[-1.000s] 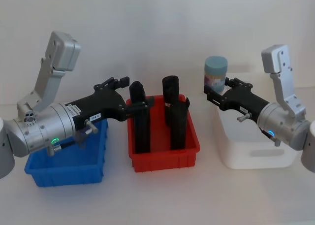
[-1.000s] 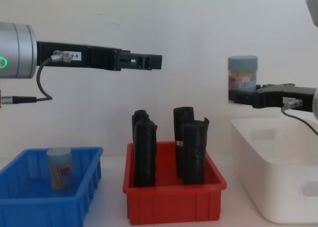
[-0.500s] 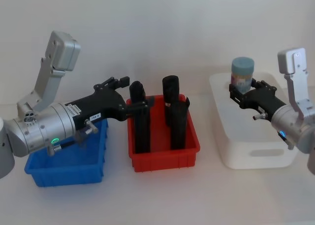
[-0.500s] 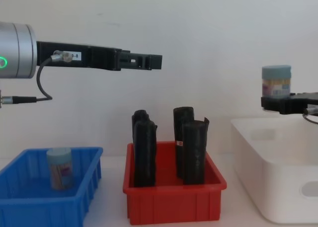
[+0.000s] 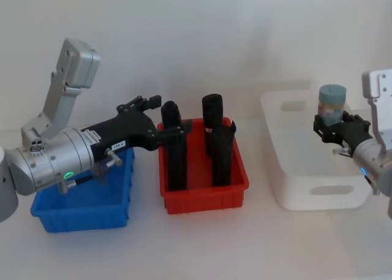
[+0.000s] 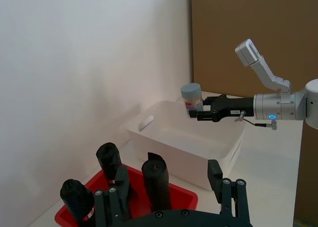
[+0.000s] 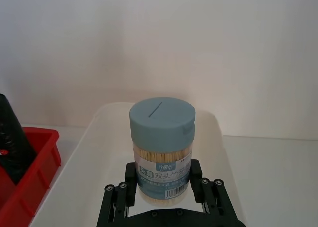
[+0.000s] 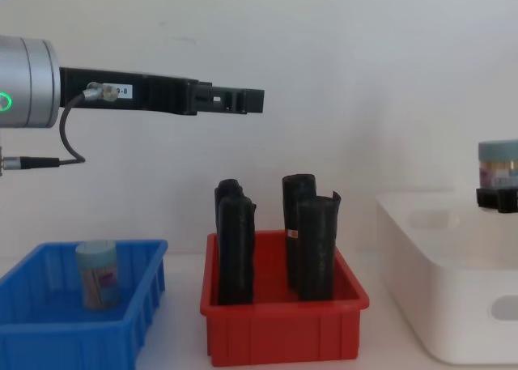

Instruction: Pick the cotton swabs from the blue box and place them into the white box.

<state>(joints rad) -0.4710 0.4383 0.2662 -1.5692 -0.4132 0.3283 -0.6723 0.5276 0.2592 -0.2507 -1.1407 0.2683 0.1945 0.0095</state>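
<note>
The right gripper [image 7: 163, 181] holds a small clear plastic cylinder tub of cotton swabs [image 7: 162, 132] upright, its black fingers [image 7: 196, 176] pinching the lower part of the tub from both sides. The tub has a pale blue lid with a thin slit across the top, and tan sticks are packed tightly behind the clear wall. Its label carries a blue band with white Chinese characters, possibly "双头竹签", though the print is too fine to be sure. A barcode sits at the label's lower edge.

The tub hangs over the opening of the large glossy white plastic box [image 5: 306, 191], towards the box's right side. This box stands at the right end of the worktop.

The left gripper [image 8: 251, 101] is raised high over the boundary between the shallow bright-blue plastic box [image 8: 48, 342] at the left end of the worktop and the red plastic bin [image 8: 283, 325] in the middle. Its fingers are spread apart with nothing between them. A small white sticker on that arm is too small to read.

A second tub [image 8: 97, 273] stands upright inside the blue box. Tall black rolls [image 8: 316, 248] stand in the red bin.
</note>
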